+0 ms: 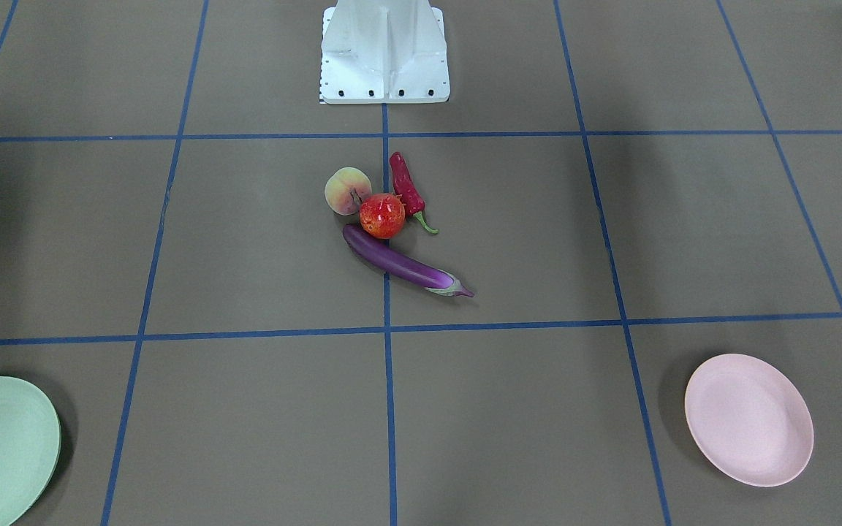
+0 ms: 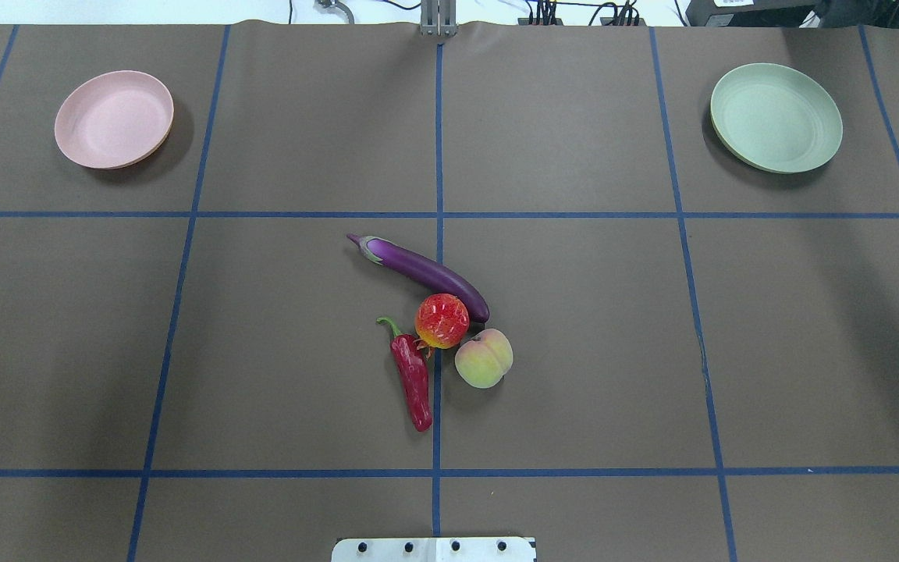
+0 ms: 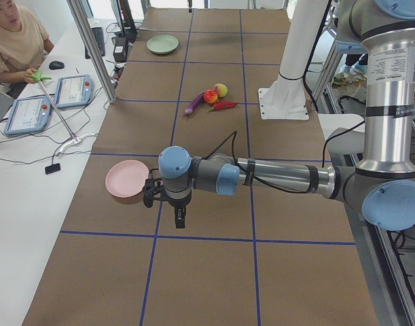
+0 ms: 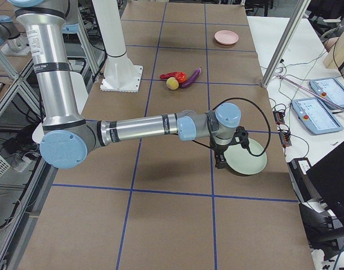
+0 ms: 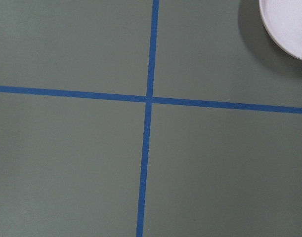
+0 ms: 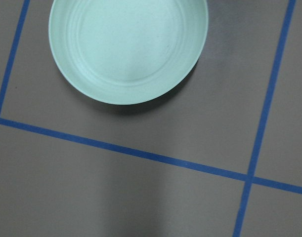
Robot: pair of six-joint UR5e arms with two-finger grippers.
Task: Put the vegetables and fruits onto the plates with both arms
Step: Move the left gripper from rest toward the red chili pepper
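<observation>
The purple eggplant point(image 2: 426, 273), red pomegranate point(image 2: 442, 321), peach point(image 2: 484, 358) and dark-red chili pepper point(image 2: 412, 378) lie bunched together at the table's middle. A pink plate point(image 2: 114, 119) sits far left and a mint green plate point(image 2: 776, 117) far right, both bare. My left gripper point(image 3: 178, 217) hangs just beside the pink plate point(image 3: 127, 179), seen only from the side; I cannot tell if it is open. My right gripper point(image 4: 219, 163) hangs at the green plate's point(image 4: 248, 159) near edge, its state likewise unclear. Both are far from the produce.
Blue tape lines grid the brown table. The white base block point(image 1: 384, 55) stands at the robot's edge. A side bench holds tablets point(image 3: 75, 90) and cables, with a seated person point(image 3: 13, 41) beside it. Metal frame poles point(image 4: 284, 42) rise along the far table edge.
</observation>
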